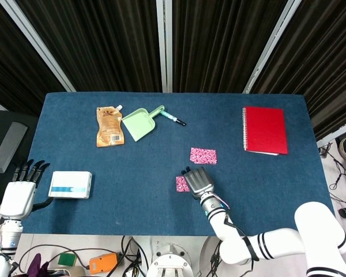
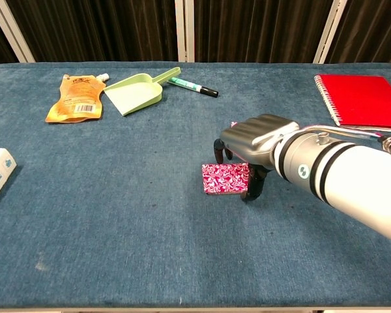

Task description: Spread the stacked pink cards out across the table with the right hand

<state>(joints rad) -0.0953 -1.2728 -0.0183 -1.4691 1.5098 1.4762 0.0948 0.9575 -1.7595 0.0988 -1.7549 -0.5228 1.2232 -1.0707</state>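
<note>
The near pink cards (image 2: 225,178) lie flat on the blue table (image 2: 117,215); whether it is one card or a stack does not show. My right hand (image 2: 257,137) arches over their right half, palm down and fingers apart, holding nothing. Its thumb reaches down by the cards' right edge. In the head view the right hand (image 1: 199,180) covers about half of these cards (image 1: 181,184). A second pink card (image 1: 203,156) lies apart, a little further back. My left hand (image 1: 20,195) hangs open off the table's left edge, holding nothing.
A red notebook (image 1: 265,130) lies at the back right. An orange pouch (image 1: 109,126), a green dustpan (image 1: 139,123) and a marker (image 1: 173,119) sit at the back left. A white box (image 1: 71,184) rests near the left edge.
</note>
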